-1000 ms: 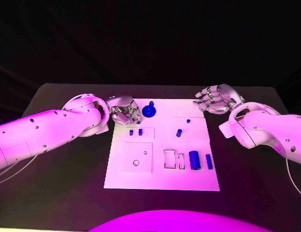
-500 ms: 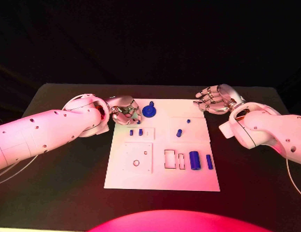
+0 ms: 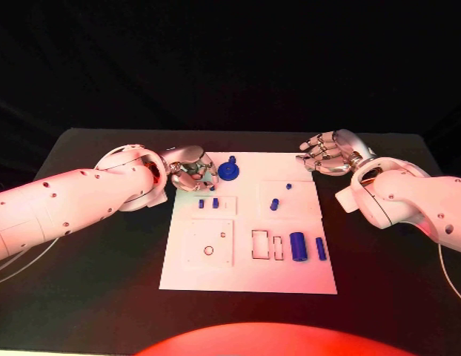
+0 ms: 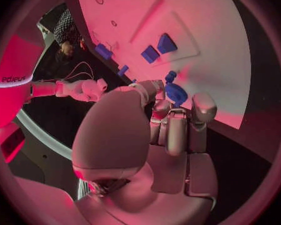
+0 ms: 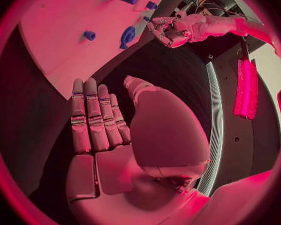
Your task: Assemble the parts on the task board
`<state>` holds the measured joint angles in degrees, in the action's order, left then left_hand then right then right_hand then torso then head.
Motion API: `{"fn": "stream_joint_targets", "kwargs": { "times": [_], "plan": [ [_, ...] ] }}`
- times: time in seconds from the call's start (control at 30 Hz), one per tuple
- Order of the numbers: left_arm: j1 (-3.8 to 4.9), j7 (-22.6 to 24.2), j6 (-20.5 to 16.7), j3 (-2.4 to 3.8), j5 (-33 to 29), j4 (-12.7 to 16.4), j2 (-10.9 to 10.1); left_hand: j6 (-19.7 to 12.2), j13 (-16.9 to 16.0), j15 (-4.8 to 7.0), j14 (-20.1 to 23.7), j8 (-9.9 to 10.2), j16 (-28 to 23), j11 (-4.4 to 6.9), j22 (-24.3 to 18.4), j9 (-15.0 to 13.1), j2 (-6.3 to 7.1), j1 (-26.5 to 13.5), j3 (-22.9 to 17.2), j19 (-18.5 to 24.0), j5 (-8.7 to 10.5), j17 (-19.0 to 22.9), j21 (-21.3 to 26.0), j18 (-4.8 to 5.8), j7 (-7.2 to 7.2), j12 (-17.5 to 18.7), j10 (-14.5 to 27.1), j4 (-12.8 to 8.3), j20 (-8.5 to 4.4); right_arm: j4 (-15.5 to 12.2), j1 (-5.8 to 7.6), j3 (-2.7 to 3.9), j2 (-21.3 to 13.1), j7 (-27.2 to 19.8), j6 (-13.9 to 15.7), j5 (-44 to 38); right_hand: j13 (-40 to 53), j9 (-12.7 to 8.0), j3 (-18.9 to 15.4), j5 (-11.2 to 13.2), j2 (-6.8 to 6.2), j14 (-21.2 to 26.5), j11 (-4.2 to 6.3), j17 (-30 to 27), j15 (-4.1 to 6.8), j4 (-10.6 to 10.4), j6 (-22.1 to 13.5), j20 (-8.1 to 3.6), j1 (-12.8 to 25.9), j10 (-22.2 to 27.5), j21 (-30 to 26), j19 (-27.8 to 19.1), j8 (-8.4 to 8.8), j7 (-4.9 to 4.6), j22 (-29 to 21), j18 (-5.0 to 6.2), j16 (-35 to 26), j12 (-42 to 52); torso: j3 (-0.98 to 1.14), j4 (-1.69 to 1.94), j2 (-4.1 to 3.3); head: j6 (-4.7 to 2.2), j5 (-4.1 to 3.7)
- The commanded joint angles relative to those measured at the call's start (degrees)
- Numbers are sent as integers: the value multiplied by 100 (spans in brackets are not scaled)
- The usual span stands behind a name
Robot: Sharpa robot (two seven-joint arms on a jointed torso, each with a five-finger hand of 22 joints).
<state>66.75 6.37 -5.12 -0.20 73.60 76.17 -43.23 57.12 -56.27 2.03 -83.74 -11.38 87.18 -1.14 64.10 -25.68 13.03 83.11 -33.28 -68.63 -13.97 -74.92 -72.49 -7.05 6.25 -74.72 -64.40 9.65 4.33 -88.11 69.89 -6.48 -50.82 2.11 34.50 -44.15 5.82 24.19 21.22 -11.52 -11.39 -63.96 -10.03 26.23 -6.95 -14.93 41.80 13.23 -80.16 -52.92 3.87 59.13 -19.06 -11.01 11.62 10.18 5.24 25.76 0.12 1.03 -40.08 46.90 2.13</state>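
1. The left hand (image 3: 191,169) hovers at the far left corner of the white board (image 3: 295,274), fingers curled in toward the palm. The left wrist view shows those fingers (image 4: 178,130) bent close to a round blue part (image 4: 175,92); whether they touch it I cannot tell.
2. That round blue part (image 3: 230,170) stands near the board's far edge, just beside the left hand.
3. Two small blue pegs (image 3: 207,202) sit side by side in a raised square on the board's left half.
4. Nearer the robot, a square plate with a round hole (image 3: 209,250) lies on the left.
5. Two blue cylinders (image 3: 307,246) lie on the board's right half.
6. The right hand (image 3: 331,152) floats off the board's far right corner, fingers (image 5: 93,117) straight and side by side, holding nothing.
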Motion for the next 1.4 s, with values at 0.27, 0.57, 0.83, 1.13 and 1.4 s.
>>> {"fn": "stream_joint_targets", "kwargs": {
  "times": [0.27,0.57,0.83,1.13,1.4],
  "plan": [
    [5,314,-136,57,-1710,126,-233,-239,1115,-116,452,199,-266,-119,-792,55,130,-295,57,697,-5,601,612,-127,94,692,1027,193,93,74,-2,2,-2,-121,-207,-202,-115,-51,139,3,-104,-118,78,-38,65,231,158,-55,-266,-69,63,101,-122,-212,-71,40,36,74,-2,2,8,-29,-14],
    [22,890,-711,98,-4411,449,-692,-310,2835,-315,2263,28,-2035,-342,-2262,-143,-3,-287,-52,1580,-14,3629,2168,-350,239,2467,1607,192,278,224,0,2,31,-150,-970,-1649,-205,-459,296,22,-155,-1663,482,749,631,782,1002,-737,-407,-1185,1333,1274,212,124,657,3,1044,-440,-2,7,-1,-106,-50],
    [19,1226,-865,101,-5471,822,-976,-396,2985,-331,2368,44,-2251,-373,-2353,-152,-79,-254,-40,1530,-23,3879,2288,-347,273,2584,1554,153,282,236,1,3,100,150,-1685,-3201,-191,-716,304,13,-275,-2061,441,1621,650,915,1007,-843,-208,-1325,2301,1231,688,71,1468,-18,1916,-1234,-18,21,-8,-176,-307],
    [9,1385,-898,100,-5721,1070,-1125,-458,3081,-348,2386,61,-2359,-395,-2420,-154,-83,-190,-3,1504,-18,3923,2381,-348,302,2640,1546,74,294,188,0,3,224,574,-2180,-4422,-164,-715,389,15,-400,-2300,488,3423,666,772,1237,-819,-3,-1366,3935,1535,797,186,3028,-144,4589,-1587,-8,4,-3,-194,-372],
    [7,1440,-929,100,-5782,1114,-1153,-488,3108,-362,2386,75,-2382,-412,-2436,-150,-80,-223,28,1499,-15,3932,2404,-344,318,2656,1548,90,301,173,-1,3,346,1002,-2056,-4971,-176,-679,386,15,-445,-2362,477,4164,657,668,1326,-810,28,-1271,4496,1601,801,192,3612,-206,5816,-1686,-8,7,-4,-196,-417]
  ]
}}
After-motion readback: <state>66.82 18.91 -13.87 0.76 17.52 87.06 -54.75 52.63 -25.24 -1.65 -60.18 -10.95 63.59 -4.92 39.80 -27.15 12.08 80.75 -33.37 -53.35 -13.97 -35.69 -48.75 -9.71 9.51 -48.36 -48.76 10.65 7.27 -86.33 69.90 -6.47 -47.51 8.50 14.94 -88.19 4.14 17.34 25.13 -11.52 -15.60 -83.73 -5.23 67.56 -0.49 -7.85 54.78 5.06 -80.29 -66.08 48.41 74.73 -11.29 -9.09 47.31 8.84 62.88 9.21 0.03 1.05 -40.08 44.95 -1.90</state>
